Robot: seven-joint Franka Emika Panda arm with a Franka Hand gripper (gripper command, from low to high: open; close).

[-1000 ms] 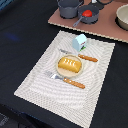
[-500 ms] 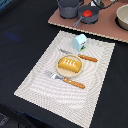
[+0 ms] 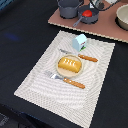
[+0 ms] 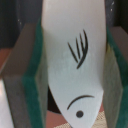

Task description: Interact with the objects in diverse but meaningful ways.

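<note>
In the wrist view my gripper [image 4: 75,80] is shut on the flat white fish-shaped piece [image 4: 75,45], clamped between its green-padded fingers [image 4: 27,85]. In the exterior view the gripper [image 3: 100,4] is at the far edge, just beyond the red tomato [image 3: 88,13], and is mostly cut off. The grey two-handled pot [image 3: 69,7] stands to the tomato's left in that view. The golden bread loaf [image 3: 69,64] lies on the round tan plate [image 3: 58,70] in the middle of the placemat. The white-and-blue milk carton [image 3: 79,42] stands behind it.
An orange-handled fork [image 3: 66,80] and knife [image 3: 82,56] flank the plate on the striped placemat [image 3: 40,85]. A brown board [image 3: 107,27] at the back carries the pot, the tomato on a small dark pan, and a cream bowl [image 3: 123,17] at the exterior view's right.
</note>
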